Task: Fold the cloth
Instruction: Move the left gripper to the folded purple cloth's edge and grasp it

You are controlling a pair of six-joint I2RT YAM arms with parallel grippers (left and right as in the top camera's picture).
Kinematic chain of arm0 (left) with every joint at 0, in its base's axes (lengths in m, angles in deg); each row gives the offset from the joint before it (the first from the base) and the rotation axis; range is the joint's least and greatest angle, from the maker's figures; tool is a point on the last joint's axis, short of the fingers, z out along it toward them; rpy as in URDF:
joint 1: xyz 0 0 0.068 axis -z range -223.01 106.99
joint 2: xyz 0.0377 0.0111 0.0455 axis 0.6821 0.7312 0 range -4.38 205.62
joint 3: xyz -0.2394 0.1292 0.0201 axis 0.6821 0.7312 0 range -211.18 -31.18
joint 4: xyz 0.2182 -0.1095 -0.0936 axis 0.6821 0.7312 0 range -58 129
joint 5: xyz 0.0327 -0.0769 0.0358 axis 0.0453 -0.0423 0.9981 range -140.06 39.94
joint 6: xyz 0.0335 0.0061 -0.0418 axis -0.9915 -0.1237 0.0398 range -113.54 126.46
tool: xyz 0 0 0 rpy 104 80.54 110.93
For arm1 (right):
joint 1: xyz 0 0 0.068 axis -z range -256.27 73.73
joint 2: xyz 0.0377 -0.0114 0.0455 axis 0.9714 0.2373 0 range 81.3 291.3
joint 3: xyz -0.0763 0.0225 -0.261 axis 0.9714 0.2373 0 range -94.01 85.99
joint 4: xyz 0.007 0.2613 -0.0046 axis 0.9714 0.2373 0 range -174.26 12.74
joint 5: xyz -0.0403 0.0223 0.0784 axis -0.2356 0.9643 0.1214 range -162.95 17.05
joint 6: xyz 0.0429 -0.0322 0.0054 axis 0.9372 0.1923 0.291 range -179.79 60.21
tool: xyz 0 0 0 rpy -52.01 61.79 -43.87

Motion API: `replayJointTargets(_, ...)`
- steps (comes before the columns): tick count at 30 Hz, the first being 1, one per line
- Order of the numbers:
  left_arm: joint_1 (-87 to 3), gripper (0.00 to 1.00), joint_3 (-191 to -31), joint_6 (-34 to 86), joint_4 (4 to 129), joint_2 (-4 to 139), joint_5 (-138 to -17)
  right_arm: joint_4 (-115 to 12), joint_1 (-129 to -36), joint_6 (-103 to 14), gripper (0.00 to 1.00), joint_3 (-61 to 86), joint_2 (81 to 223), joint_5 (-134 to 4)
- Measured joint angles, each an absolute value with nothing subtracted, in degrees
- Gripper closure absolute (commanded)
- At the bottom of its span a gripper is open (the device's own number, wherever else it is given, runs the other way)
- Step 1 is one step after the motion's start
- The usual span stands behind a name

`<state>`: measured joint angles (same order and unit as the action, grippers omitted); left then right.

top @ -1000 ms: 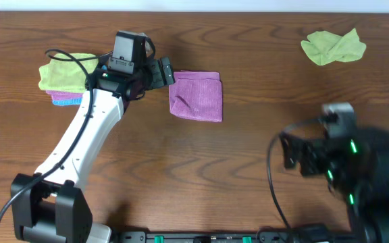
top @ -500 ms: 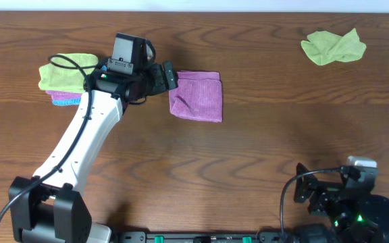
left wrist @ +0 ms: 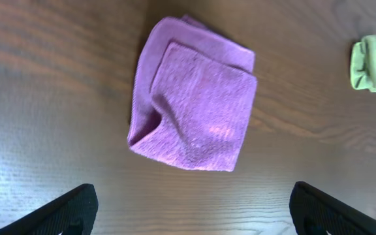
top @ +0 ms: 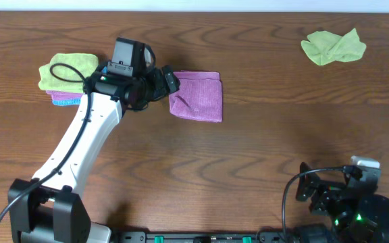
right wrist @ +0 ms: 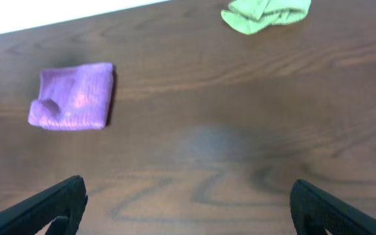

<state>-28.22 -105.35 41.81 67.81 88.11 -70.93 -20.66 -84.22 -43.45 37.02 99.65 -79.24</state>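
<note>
A purple cloth (top: 196,96) lies folded into a small square on the wooden table; it shows in the left wrist view (left wrist: 191,104) and the right wrist view (right wrist: 72,96). My left gripper (top: 169,79) is open and empty just left of the cloth, apart from it; its fingertips point toward the cloth. My right gripper (top: 307,191) is open and empty at the near right edge, over bare table (right wrist: 188,209). A crumpled green cloth (top: 333,46) lies at the far right.
A stack of folded cloths (top: 65,76), yellow-green on top with pink and blue beneath, lies at the far left behind the left arm. The green cloth also shows in the right wrist view (right wrist: 266,14) and the left wrist view (left wrist: 373,64).
My right arm pulled back from mid-right to the near right edge. My left gripper moved slightly toward the near side, beside the purple cloth. The cloths did not move.
</note>
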Motion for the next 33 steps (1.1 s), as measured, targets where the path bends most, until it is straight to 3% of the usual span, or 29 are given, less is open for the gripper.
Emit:
replayJointTargets(7, -28.2, 0.04, -97.6, 47.4, 63.0, 88.1, -72.7, -16.8, -84.2, -43.4, 0.01, 37.1, 99.6, -79.3)
replayJointTargets(20, -22.4, 0.05, -80.3, 59.5, 34.7, 88.1, -76.4, -15.0, -84.2, -43.4, 0.01, 37.1, 99.6, -79.4)
replayJointTargets(33, -21.4, 0.05, -78.6, 63.7, 28.7, 88.9, -70.6, -15.0, -84.2, -43.4, 0.01, 37.1, 99.6, -79.4)
